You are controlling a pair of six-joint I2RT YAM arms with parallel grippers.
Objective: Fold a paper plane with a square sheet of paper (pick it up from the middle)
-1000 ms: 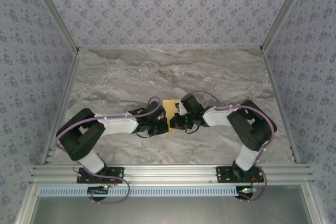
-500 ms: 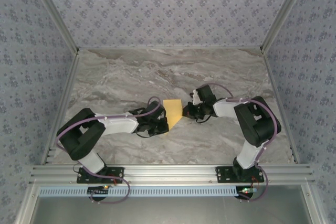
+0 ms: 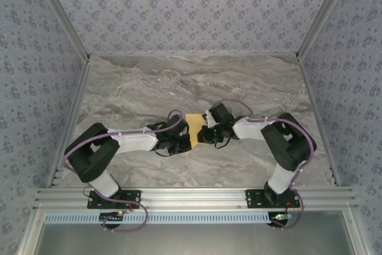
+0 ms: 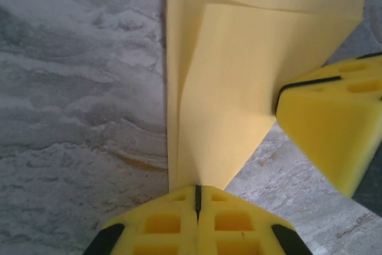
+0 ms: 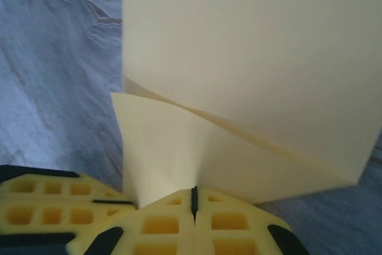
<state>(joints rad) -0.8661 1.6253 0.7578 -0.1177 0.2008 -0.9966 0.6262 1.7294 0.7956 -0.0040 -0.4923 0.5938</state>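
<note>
Overhead view: soft, even, diffuse light. Marble table [image 3: 250, 88] without glare, only faint shadows beneath the arms [image 3: 134, 141]; detail slightly soft.

Left wrist view: square sheet of paper [image 4: 239, 88] bright, saturated, crisp mid-frame. Thin dark shadow along its left edge. Left gripper [image 4: 197, 198] at bottom edge blurred.

Right wrist view: paper washed pale cream, evenly exposed. Table at left bluish, soft. Right gripper [image 5: 193, 201] out of focus.

From the top view I see the square sheet of paper [image 3: 194, 122] lying on the table [image 3: 149, 82] at frame centre. The left gripper [image 3: 182, 141] meets its lower left and the right gripper [image 3: 206, 135] its right edge, with a folded flap lying on top.
</note>
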